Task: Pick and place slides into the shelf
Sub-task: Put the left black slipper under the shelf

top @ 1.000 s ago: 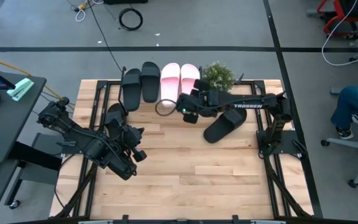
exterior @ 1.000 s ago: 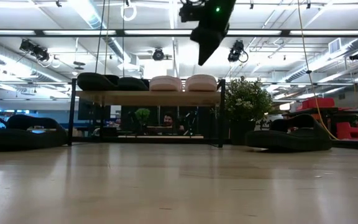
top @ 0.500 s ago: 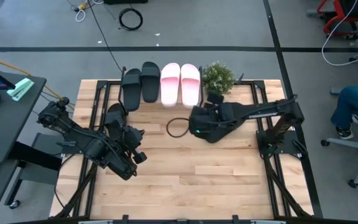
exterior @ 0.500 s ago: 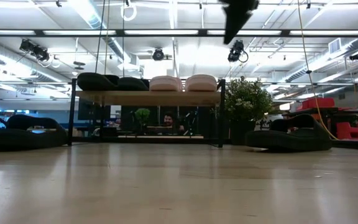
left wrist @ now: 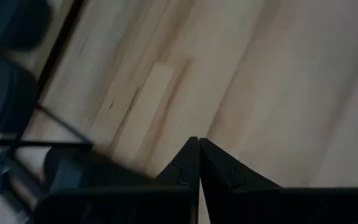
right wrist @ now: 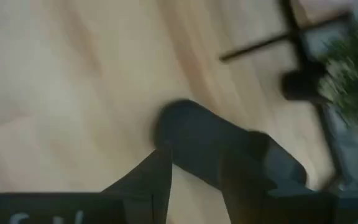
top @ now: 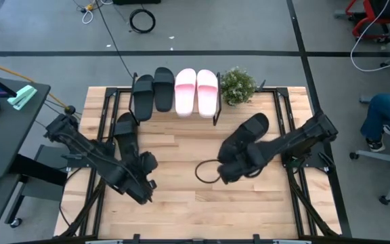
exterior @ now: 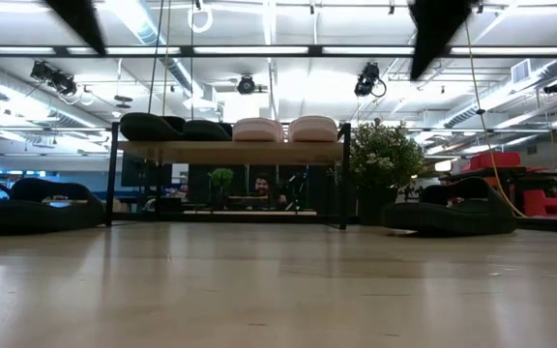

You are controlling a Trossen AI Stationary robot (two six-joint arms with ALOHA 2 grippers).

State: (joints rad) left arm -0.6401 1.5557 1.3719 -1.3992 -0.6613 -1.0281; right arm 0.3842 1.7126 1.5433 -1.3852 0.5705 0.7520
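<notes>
The shelf [exterior: 230, 151] stands at the table's far edge. Two black slides [top: 152, 91] and two pale pink slides [top: 196, 91] rest sole-down on its top board. A black slide [top: 126, 129] lies on the table at the left, and another black slide [top: 250, 131] at the right. My right gripper [right wrist: 194, 168] is open and hangs in the air just near of the right slide [right wrist: 229, 149], which shows past its fingers. My left gripper [left wrist: 197, 144] is shut and holds nothing. It hangs over bare wood near the left slide.
A small potted plant [top: 237, 85] stands at the shelf's right end. Black frame rails run along the table's left side [top: 107, 115] and right side [top: 286, 108]. Bare wood [top: 195, 203] fills the near half. A seated person [top: 388, 118] is off the right side.
My right gripper has swung from the shelf's front toward the table's near edge and a little right, passing over the right black slide. It has stayed open. My left gripper has sunk a little and turned, and has stayed shut. No slide has moved.
</notes>
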